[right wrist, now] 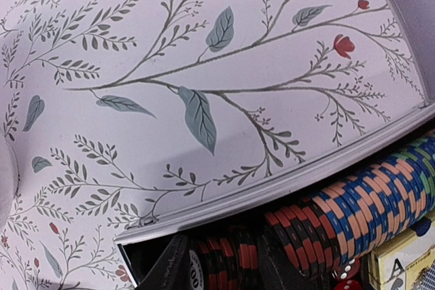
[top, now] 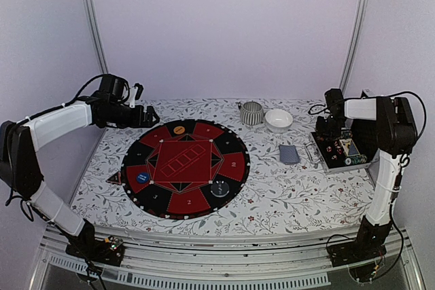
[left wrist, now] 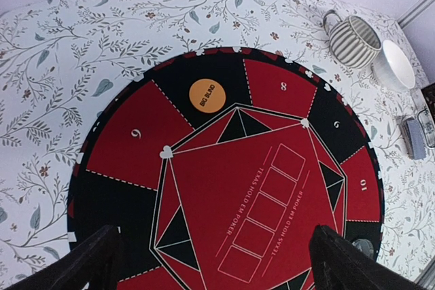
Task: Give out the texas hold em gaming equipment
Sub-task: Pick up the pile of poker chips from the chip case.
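My right end effector [right wrist: 221, 269] is down in the open case [right wrist: 285, 185] at the desk's right edge. Its fingers [right wrist: 173, 263] sit either side of a row of red-and-black chips [right wrist: 228, 252]; whether they press on it I cannot tell. Just beside that row runs a row of orange-and-blue chips [right wrist: 367, 198]. Between the case and the round mat [left wrist: 265, 195], a grey-blue deck of cards [top: 289, 154] lies on the desk [top: 285, 195]. My left end effector [left wrist: 214, 249] hangs with fingers wide apart, gripping nothing, above the mat's far-left part. On the mat lie an orange chip [left wrist: 206, 95] by the far rim, a blue chip [top: 142, 177] at the left and a dark chip [top: 219, 188] at the near right.
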Available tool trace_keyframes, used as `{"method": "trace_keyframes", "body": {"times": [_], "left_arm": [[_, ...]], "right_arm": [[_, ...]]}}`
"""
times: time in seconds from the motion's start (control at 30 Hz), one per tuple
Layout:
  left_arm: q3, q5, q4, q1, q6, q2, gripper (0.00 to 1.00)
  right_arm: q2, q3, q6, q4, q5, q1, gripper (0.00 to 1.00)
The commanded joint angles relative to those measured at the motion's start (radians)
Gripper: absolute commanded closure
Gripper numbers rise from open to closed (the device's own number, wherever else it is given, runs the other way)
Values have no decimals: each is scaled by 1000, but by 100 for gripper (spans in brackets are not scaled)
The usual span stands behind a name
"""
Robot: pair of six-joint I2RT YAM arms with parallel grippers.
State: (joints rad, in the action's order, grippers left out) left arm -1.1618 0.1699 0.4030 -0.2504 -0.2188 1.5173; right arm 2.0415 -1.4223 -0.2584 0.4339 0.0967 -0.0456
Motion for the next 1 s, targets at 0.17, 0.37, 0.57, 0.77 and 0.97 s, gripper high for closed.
{"method": "trace_keyframes", "body": {"times": [0.17, 0.37, 0.57, 0.77, 0.97], "left_arm": [[14, -4, -13, -6, 15, -5, 2], [14, -2, -13, -7, 15, -4, 2], [14, -2, -13, -6, 16, -6, 2], [14, -1, -13, -7, 15, -5, 2], [15, -2, -13, -7, 15, -5, 2]], "right_arm": [[71, -57, 57, 46, 3, -2, 69], [74, -49, 78, 66, 11, -10, 72], [101, -68, 88, 103, 52, -16, 75], [76, -57, 90, 131, 63, -19, 80], [75, -53, 96, 144, 76, -30, 76]]}}
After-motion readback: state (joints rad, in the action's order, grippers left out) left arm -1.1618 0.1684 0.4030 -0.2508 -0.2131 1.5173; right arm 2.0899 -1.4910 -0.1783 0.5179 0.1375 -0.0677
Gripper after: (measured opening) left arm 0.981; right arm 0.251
